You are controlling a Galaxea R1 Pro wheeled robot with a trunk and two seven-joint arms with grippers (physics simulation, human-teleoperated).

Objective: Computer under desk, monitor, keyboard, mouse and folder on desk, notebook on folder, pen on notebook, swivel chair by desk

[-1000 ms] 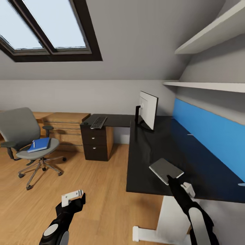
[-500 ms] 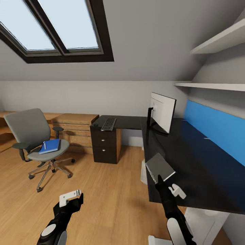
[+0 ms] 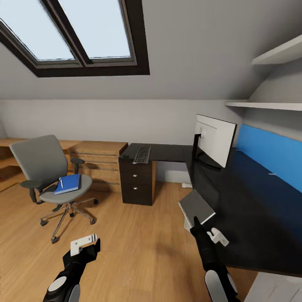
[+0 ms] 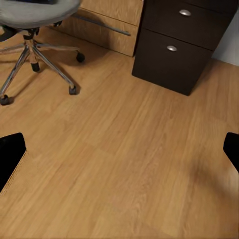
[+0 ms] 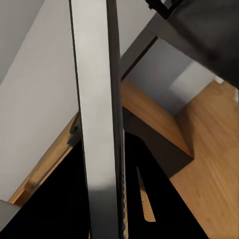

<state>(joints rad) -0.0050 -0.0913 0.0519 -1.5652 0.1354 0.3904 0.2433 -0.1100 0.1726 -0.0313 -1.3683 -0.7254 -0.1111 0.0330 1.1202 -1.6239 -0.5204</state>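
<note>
The right gripper is clamped on one thin grey notebook, holding it tilted off the front edge of the one L-shaped black desk; in the right wrist view the notebook runs edge-on between the fingers. The left gripper hangs over the plank floor with its fingers apart and nothing between them. On the desk stand one monitor, near the blue back panel, and one keyboard, lying on the far wing above the drawer unit, on which two silver knobs can be made out. One swivel chair stands well apart from the desk, carrying one blue folder with one white pen on top. Two shelves hang on the wall above the desk.
</note>
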